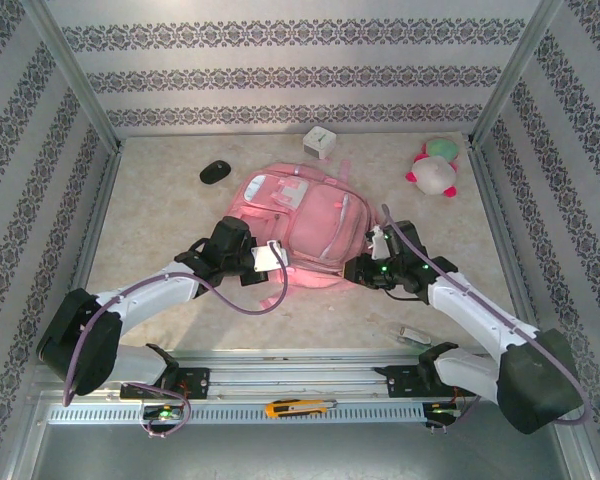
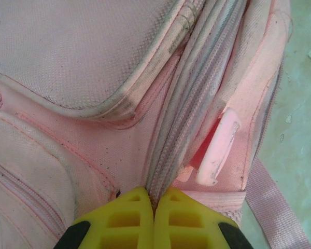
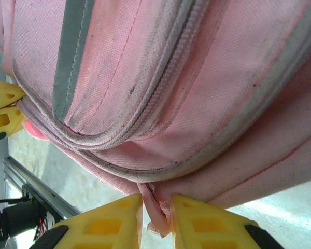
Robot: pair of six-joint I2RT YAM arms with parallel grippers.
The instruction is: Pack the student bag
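Woven pink fabric bag (image 1: 305, 215) on desk (image 1: 160, 220); L claw (image 2: 154, 194) pinches ribbed zip seam, R claw (image 3: 156, 201) opens around thin fabric tab.

Student bag (image 1: 300, 225) blocks tabletop (image 1: 145, 225) centre; left arm (image 1: 150, 292), right arm (image 1: 475, 305) flank near corners. Side strips open. Far edge: black mouse (image 1: 216, 172), white cube (image 1: 319, 141), plush toy (image 1: 435, 168).

Both arms stretch forward from their bases and angle inward toward each other, the left pincer (image 2: 154, 199) with its yellow fingers pressed together on a seam of the student bag (image 1: 310, 215), the right pincer (image 3: 155, 207) opening around a fabric tab at its edge.
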